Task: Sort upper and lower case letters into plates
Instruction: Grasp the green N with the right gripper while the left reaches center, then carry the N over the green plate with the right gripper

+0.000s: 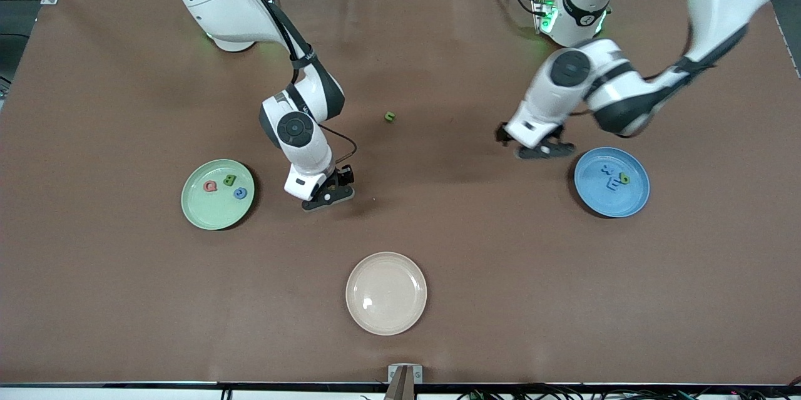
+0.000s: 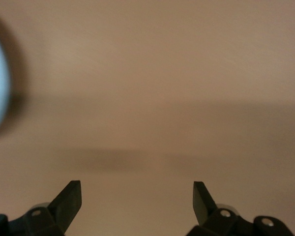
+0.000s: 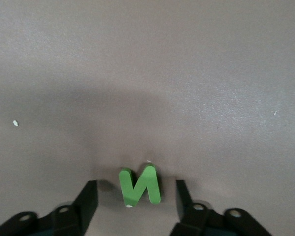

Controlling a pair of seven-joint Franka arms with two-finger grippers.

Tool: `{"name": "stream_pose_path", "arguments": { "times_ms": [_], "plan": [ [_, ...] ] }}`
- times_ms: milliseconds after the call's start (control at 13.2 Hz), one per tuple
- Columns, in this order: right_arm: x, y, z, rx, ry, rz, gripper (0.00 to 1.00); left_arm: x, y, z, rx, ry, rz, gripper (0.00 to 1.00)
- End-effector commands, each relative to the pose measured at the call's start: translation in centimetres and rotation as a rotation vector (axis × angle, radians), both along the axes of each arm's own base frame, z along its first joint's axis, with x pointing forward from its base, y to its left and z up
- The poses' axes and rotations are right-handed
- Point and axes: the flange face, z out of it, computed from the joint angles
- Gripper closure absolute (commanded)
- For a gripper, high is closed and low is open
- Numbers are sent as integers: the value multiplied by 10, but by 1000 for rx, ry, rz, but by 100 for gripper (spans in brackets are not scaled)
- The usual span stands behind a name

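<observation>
Plates come first, since they are the biggest things. The mint green plate (image 1: 217, 194) sits on the brown bench (image 1: 438, 250) beside my right hand (image 1: 326, 194), toward the right arm's end. It holds three small letters, red, green and blue. The blue plate (image 1: 611, 181) sits beside my left hand (image 1: 538, 148), toward the left arm's end, and holds a few letters too. I cannot read those ones. A cream plate (image 1: 386, 293) lies nearer the front camera than my right hand.

My left hand (image 2: 136, 199) is spread wide with nothing in it, high over bare bench.

My right hand (image 3: 136, 201) is down low with its fingers (image 3: 88, 199) partly spread on each side of a green N (image 3: 140, 185). They are not touching it yet. In the front view my hand hides this letter.

I think the N is very light, stiff and smooth, so it could slide or flip. I should pinch its two flat outer sides.

One more green letter (image 1: 390, 116) lies farther from the front camera than my right hand. It is too small to read.
</observation>
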Motion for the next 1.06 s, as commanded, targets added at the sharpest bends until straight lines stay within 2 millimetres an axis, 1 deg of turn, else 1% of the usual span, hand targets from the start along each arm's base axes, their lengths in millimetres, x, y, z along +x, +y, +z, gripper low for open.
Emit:
{"name": "stream_pose_path", "arguments": {
  "times_ms": [0,76,152,228,304,455,531,607,683,835,911,986],
  "plan": [
    [3,1,-2,-7,-13,14,36,-35,-76,5,24,-32,39,0],
    [3,1,-2,-7,-13,12,37,-48,-97,2,25,-35,49,0],
    [4,0,-2,-7,-13,11,38,-61,-118,-6,24,-33,45,0],
    [4,0,-2,-7,-14,9,38,-71,-136,-14,26,-36,47,0],
    [5,-2,-2,-4,-19,6,38,-77,-153,-27,25,-37,74,0],
    [5,-3,-7,-6,-16,6,42,-89,-180,-49,7,-46,103,0],
    [5,-3,-7,-5,-15,4,46,-92,-192,-56,-14,-53,108,0],
    [6,-5,-6,-5,-17,1,52,-91,-202,-58,-40,-54,114,0],
    [6,-5,-6,-4,-15,-7,63,-88,-210,-58,-61,-50,124,0],
    [7,-7,-7,-6,-4,-24,94,-82,-225,-55,-88,-42,153,0],
    [7,-7,-6,-5,-3,-30,99,-82,-233,-56,-94,-44,155,0],
    [8,-9,-5,-7,-4,-33,100,-83,-240,-62,-85,-52,150,0]
  ]
}}
